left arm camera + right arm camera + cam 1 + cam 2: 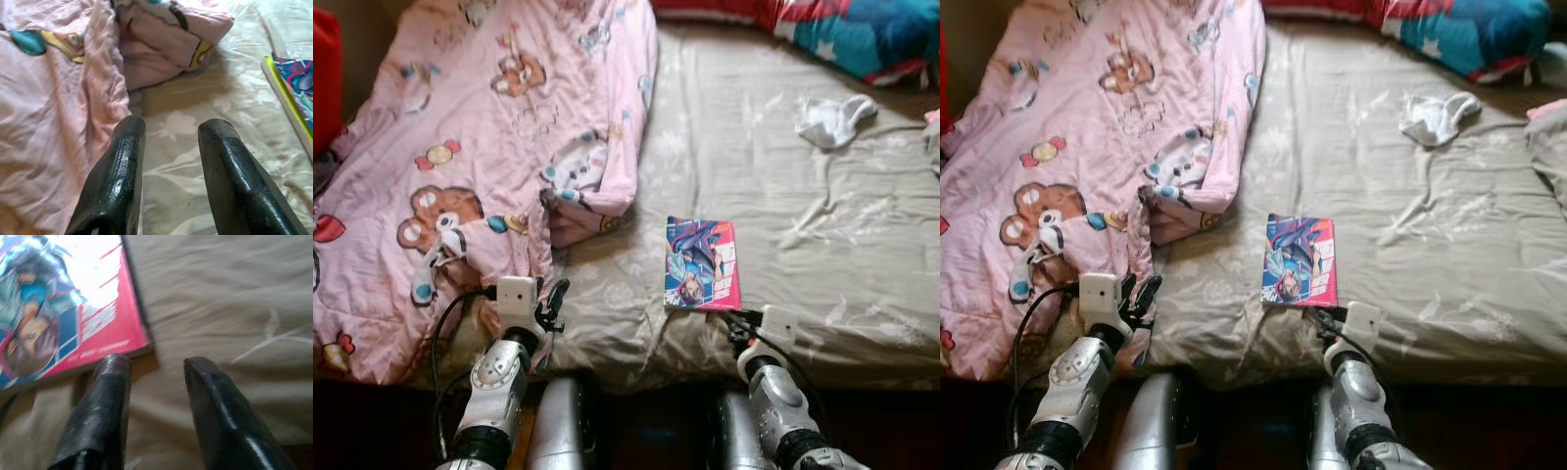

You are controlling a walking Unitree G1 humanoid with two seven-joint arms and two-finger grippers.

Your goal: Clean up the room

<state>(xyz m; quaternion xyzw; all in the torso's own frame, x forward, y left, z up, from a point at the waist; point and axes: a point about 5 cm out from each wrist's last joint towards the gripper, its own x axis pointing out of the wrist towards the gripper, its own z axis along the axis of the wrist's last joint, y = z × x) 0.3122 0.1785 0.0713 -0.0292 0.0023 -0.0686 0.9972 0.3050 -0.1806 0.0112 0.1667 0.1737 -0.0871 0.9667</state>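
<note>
**Q:** Beige sheet, rumpled bedding — what sits on the bed (822,294)?

**R:** A pink quilt (480,147) printed with bears is heaped over the bed's left half. A thin comic book (702,264) lies flat close to the near edge, about midway along it. A white cloth (832,119) is crumpled toward the far right corner, and a blue and red pillow (862,34) lies along the far edge.

**Q:** Where are the grippers?

**R:** The left gripper (551,305) hovers at the near edge, just beside the quilt's hem, fingers moderately apart and empty. The right gripper (151,364) is at the near edge too, fingers parted and empty, tips just short of the book's near right corner.

**Q:** How would the book handle?

**R:** I judge it light, thin and glossy, so likely slippery and bendy. It lies flat on a soft sheet, so pinching the near edge or that corner looks best, since the mattress should give under a lower finger.

**Q:** Do the views differ?

**R:** The right wrist view shows how close that corner is to the fingertips (113,363), though blurred. The left wrist view shows the book's yellow spine edge and the quilt's folded corner. The head views alone take in the cloth and pillow.
</note>
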